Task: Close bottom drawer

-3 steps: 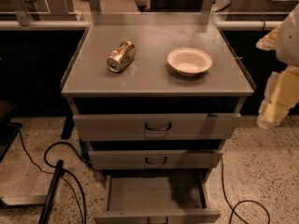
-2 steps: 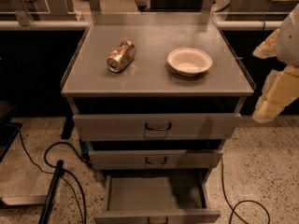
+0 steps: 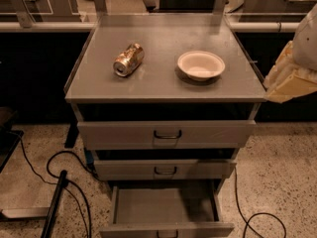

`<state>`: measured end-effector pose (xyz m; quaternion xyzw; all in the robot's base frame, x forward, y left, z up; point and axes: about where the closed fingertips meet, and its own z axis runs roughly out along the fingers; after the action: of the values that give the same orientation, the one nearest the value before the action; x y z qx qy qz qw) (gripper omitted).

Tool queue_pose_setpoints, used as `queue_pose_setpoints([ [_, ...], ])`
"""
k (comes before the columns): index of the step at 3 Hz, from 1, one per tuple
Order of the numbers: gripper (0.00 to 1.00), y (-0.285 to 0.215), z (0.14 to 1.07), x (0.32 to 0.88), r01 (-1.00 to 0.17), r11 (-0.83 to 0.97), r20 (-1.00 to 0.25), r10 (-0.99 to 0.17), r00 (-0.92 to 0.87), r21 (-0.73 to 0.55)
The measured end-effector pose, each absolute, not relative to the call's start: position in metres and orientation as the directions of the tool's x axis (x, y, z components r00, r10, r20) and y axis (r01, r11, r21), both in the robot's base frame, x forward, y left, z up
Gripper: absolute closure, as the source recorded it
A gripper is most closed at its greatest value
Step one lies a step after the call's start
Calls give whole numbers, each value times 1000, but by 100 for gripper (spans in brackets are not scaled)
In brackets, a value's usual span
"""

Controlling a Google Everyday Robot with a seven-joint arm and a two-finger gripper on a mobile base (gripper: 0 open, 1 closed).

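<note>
**Bottom drawer out, gripper at right edge**

Bottom drawer point(image 3: 166, 207): lowest of three, pulled well out, front cut off by the lower frame edge. Floor point(image 3: 282, 177) around it open save for cables point(image 3: 64, 152). Gripper point(image 3: 292, 81): beside the cabinet's point(image 3: 163, 86) right top corner, partly out of frame; open or closed cannot be told.
</note>
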<state>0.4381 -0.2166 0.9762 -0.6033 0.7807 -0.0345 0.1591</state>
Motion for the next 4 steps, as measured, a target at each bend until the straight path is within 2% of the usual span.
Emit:
queue_pose_setpoints([
  [1, 88, -217, 976, 438, -931, 270, -207, -953, -221, -246],
  [2, 100, -217, 976, 438, -931, 270, -207, -953, -222, -246],
  [3, 100, -217, 961, 429, -922, 308, -181, -946, -270, -236],
  [4, 100, -215, 920, 402, -906, 384, -169, -919, -357, -176],
])
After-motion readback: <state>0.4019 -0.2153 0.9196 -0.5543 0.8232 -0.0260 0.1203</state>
